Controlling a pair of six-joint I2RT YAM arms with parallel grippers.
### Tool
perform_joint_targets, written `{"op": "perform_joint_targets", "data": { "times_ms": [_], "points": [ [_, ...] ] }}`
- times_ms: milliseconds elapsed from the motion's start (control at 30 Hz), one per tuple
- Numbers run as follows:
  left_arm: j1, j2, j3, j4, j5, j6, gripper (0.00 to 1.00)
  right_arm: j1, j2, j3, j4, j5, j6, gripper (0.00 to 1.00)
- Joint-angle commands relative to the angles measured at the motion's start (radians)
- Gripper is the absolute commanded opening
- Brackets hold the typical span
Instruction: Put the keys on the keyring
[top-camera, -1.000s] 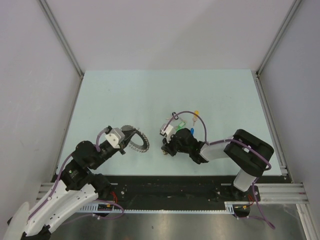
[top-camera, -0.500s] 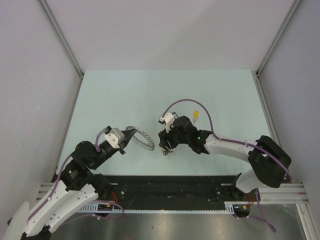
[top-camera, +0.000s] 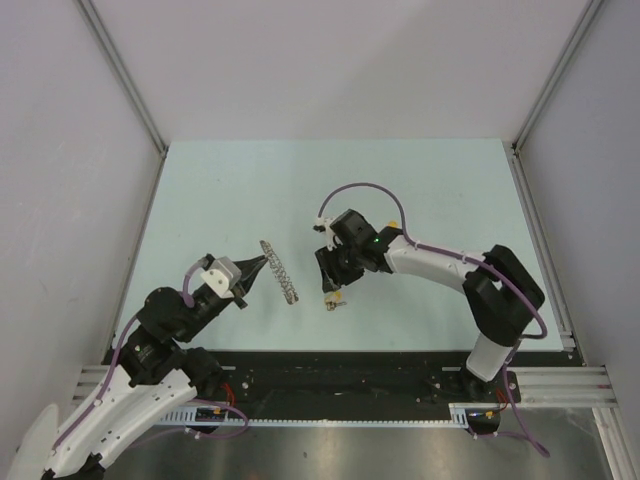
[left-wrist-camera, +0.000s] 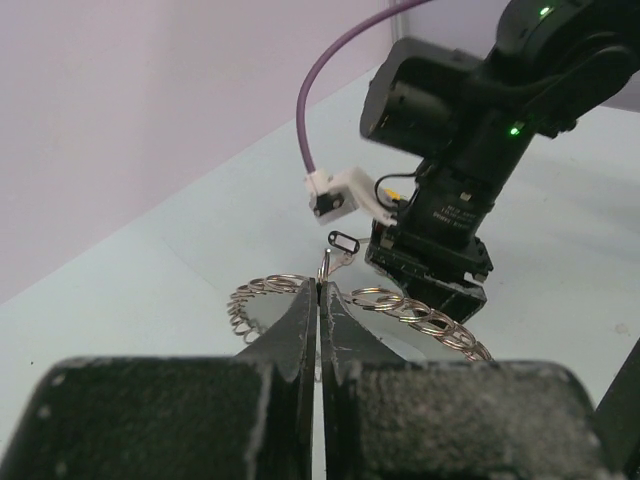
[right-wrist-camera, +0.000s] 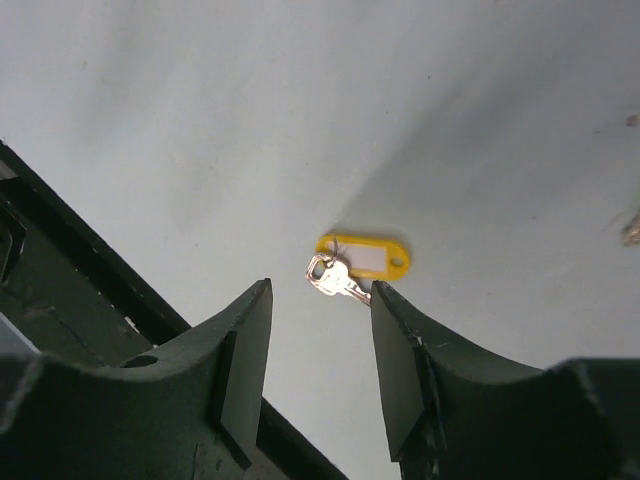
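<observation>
The keyring (top-camera: 282, 273), a large ring of silver coils, hangs edge-on above the table with my left gripper (top-camera: 257, 267) shut on its rim. In the left wrist view the closed fingertips (left-wrist-camera: 320, 290) pinch the keyring (left-wrist-camera: 425, 312), whose coils spread to both sides. One of the keys (right-wrist-camera: 334, 276), silver and tied to a yellow tag (right-wrist-camera: 370, 256), lies flat on the table. My right gripper (right-wrist-camera: 321, 287) hovers open just above it, with nothing between the jaws. From above, that key (top-camera: 333, 299) shows just below the right gripper (top-camera: 329, 282). Other keys are hidden.
The table's black front rail (right-wrist-camera: 70, 250) runs close in front of the key. The right arm (top-camera: 440, 262) stretches across the table's right half, and its purple cable (top-camera: 362, 188) loops above the wrist. A small black clip (left-wrist-camera: 343, 241) lies beyond the keyring.
My right gripper has gone from shut to open, and it has turned and risen a little. The left gripper has turned the keyring from nearly flat to edge-on.
</observation>
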Motion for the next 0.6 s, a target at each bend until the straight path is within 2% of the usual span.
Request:
{"op": "perform_joint_targets", "data": {
  "times_ms": [0, 100, 400, 567],
  "points": [
    [0.009, -0.001, 0.003, 0.070, -0.006, -0.007, 0.00, -0.007, 0.095, 0.094, -0.119, -0.078, 0.037, 0.48],
    [0.011, 0.003, 0.003, 0.071, -0.001, -0.009, 0.00, -0.017, 0.139, 0.121, -0.148, -0.088, 0.044, 0.47],
    [0.014, -0.010, 0.003, 0.065, 0.025, -0.003, 0.00, -0.007, 0.212, 0.178, -0.160, -0.128, 0.050, 0.31],
    [0.015, -0.017, 0.003, 0.064, 0.031, -0.003, 0.00, -0.008, 0.253, 0.189, -0.154, -0.131, 0.058, 0.29]
  ]
}}
